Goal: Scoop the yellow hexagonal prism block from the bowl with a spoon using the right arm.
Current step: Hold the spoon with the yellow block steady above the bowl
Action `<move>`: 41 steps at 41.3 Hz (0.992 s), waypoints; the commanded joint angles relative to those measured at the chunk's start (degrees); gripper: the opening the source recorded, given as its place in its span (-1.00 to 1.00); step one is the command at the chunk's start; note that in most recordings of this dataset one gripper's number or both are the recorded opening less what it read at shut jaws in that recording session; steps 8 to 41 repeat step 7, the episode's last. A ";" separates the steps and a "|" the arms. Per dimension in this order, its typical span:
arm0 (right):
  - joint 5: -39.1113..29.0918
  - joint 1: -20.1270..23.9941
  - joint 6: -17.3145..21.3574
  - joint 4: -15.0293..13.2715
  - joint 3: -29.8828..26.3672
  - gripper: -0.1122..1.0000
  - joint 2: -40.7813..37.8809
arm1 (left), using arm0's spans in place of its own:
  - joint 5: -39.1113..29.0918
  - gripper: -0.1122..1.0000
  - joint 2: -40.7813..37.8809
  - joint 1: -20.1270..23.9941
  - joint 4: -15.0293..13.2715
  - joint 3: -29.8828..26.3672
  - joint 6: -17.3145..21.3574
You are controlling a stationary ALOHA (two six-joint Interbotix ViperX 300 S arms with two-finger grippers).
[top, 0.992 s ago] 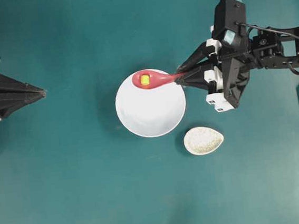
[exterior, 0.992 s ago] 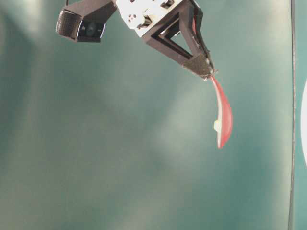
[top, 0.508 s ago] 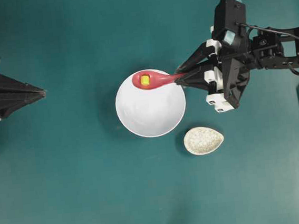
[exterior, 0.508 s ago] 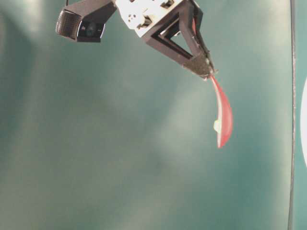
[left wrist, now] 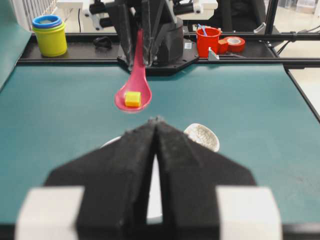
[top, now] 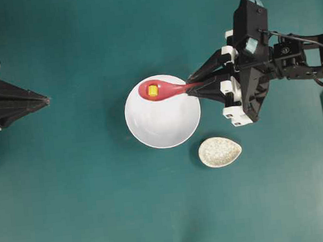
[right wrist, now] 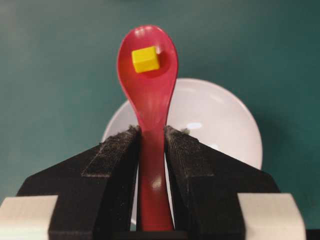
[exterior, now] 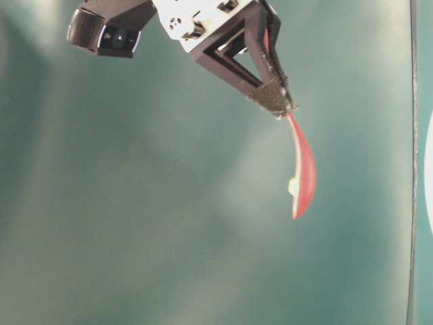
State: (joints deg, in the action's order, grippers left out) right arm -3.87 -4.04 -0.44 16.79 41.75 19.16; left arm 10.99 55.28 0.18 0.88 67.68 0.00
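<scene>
**A:** From overhead, where does your block sit?

**B:** The yellow hexagonal prism block [top: 153, 90] lies in the scoop of the spoon [top: 161, 90], over the far-left part of the bowl [top: 164, 126]. Your right gripper [top: 191, 88] is clamped on the handle. The left gripper [top: 46, 99] is parked well apart, fingers pressed together on nothing.

**A:** And table-level?

**B:** The spoon [exterior: 301, 172] hangs from the right gripper [exterior: 276, 103] with a pale lump at its scoop (probably the block, too washed out to be sure).

**A:** Left wrist?

**B:** You see the spoon [left wrist: 134, 85] raised, the block [left wrist: 132, 98] resting in it, and a speckled dish [left wrist: 202, 136] beyond.

**A:** Right wrist?

**B:** Jaws squeeze the handle; the block [right wrist: 145, 59] sits near the spoon's tip, the bowl [right wrist: 225, 125] below.

**A:** So which step?

**B:** I'd judge the scoop made and the carry in hand. Keep the spoon level and move gently; a tilt could roll the block out.
</scene>
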 commanded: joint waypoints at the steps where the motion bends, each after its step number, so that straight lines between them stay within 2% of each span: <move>1: 0.88 0.44 0.00 0.09 -0.62 -0.36 1.05 | -0.53 -0.81 -0.18 0.09 0.18 -1.41 -0.09; 41: 1.23 0.62 0.00 0.09 -0.62 -0.36 0.97 | -2.11 -0.81 0.09 0.09 0.18 -1.58 -0.09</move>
